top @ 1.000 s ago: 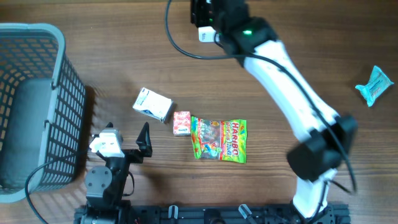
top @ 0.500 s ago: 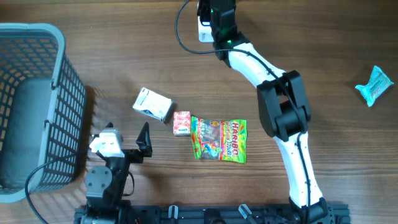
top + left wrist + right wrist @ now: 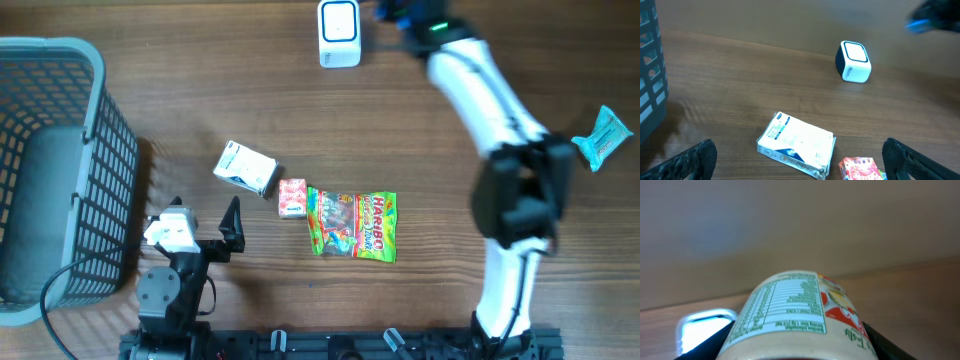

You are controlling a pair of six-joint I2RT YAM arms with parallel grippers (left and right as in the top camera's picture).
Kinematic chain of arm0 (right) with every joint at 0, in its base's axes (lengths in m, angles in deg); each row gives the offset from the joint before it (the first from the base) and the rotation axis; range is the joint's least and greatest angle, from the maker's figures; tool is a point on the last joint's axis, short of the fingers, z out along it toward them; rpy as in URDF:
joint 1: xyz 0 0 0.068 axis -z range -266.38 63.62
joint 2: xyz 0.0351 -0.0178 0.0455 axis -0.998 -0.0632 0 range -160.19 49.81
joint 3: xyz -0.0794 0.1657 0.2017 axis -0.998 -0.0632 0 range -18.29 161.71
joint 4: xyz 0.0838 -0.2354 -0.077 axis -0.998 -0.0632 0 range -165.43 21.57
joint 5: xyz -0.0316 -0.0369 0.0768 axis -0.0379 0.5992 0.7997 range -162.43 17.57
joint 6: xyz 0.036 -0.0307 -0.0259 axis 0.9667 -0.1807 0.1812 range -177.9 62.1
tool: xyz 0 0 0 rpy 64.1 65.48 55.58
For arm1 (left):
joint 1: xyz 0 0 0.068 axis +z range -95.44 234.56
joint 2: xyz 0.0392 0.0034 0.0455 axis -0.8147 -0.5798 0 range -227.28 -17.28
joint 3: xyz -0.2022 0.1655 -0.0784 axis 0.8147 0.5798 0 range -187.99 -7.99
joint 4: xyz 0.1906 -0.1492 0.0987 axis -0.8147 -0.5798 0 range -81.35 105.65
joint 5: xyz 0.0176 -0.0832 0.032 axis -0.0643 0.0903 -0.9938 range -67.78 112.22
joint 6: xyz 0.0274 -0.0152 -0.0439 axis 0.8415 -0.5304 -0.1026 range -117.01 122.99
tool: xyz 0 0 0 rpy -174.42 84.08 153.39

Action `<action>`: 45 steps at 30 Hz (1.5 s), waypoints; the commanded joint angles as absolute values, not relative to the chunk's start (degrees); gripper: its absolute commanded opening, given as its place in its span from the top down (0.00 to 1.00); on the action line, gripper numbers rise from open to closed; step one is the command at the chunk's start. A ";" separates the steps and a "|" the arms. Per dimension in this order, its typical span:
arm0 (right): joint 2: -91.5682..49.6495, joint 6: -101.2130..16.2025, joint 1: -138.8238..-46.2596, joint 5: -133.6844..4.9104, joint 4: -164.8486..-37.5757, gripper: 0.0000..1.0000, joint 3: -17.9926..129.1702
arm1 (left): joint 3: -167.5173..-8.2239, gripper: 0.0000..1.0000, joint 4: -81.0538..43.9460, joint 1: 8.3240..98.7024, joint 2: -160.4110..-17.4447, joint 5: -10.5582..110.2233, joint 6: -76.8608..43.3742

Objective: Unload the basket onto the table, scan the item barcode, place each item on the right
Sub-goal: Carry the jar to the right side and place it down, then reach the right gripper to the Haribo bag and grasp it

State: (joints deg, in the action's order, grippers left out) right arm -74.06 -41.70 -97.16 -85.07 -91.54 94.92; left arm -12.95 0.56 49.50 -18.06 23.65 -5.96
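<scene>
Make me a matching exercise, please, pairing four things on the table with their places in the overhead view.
Things:
1. scanner
2. basket
3. Haribo bag
4. blue packet

Places:
A. right edge
B. left side
C. top middle
D. centre, beside the red box

Pairs: 1-C, 2-B, 3-D, 4-A.

Brown wood-grain worktop [image 3: 160, 100] spread across the overhead view, lit softly and evenly, faint shadows cast, plain blurred grey-beige backdrop [image 3: 790, 215] seen beyond its far edge in the wrist views
</scene>
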 commanded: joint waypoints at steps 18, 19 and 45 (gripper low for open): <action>-76.71 -45.06 -56.44 -68.11 -124.78 0.00 105.63 | -12.64 0.00 0.71 49.92 -17.75 24.15 -6.48; -74.17 -42.70 -56.66 -63.48 -125.86 0.00 108.12 | -12.64 0.00 0.71 49.92 -17.77 24.15 -6.48; -62.21 -63.58 -118.04 -54.93 -126.05 0.00 50.86 | -12.64 0.00 0.71 49.92 -17.77 24.15 -6.48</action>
